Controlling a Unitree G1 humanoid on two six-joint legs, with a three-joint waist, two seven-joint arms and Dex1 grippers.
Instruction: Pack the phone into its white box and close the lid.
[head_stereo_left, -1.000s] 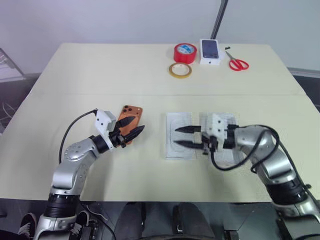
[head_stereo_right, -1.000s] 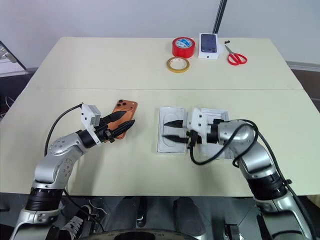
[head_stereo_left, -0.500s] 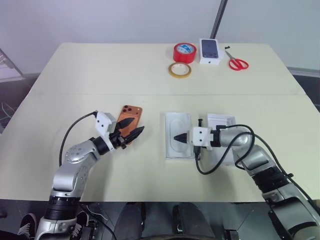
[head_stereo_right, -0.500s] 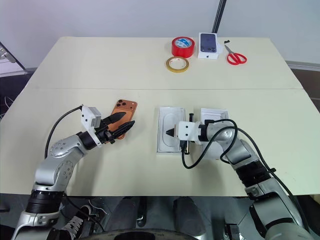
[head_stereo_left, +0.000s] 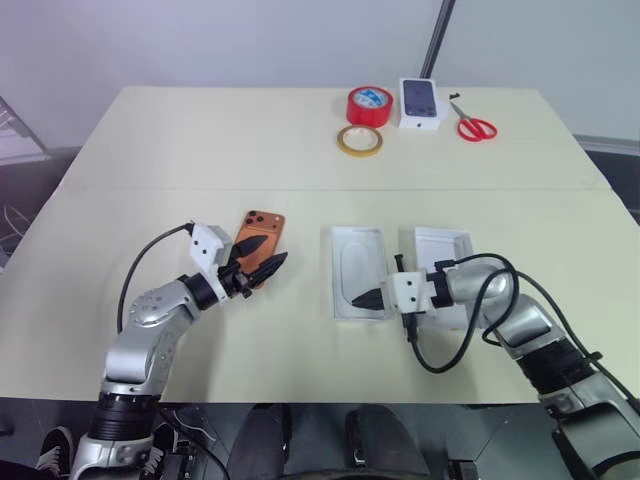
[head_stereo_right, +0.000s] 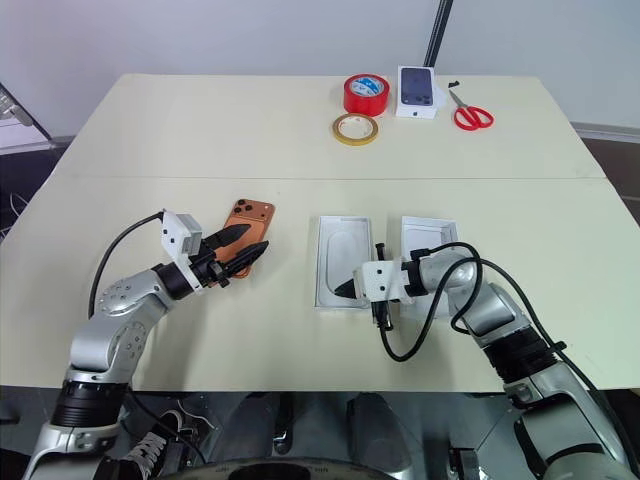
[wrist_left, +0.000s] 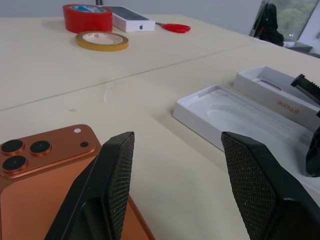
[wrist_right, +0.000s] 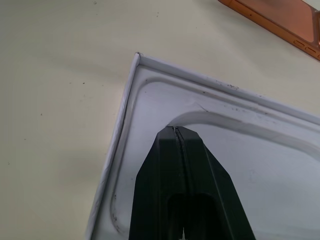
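Observation:
The orange phone (head_stereo_left: 262, 228) lies back up on the table, left of centre. My left gripper (head_stereo_left: 268, 256) hovers open over the phone's near end, one finger (wrist_left: 117, 170) above it. A shallow white box half with an oval recess (head_stereo_left: 358, 262) lies at the middle. The other box (head_stereo_left: 441, 243) half sits just to the right of it, with raised walls and its near part behind my right arm. My right gripper (head_stereo_left: 362, 299) is shut on nothing, its tip (wrist_right: 175, 131) low over the recessed half's near corner.
At the table's far edge sit a red tape roll (head_stereo_left: 370, 104), a yellow tape ring (head_stereo_left: 359, 140), a white box bearing a phone picture (head_stereo_left: 421, 102) and red scissors (head_stereo_left: 477, 126). A seam runs across the table behind the phone.
My right gripper has shut and dropped from above the recessed box half's middle toward its near end, tilting down. The left gripper, phone and both box halves have stayed put.

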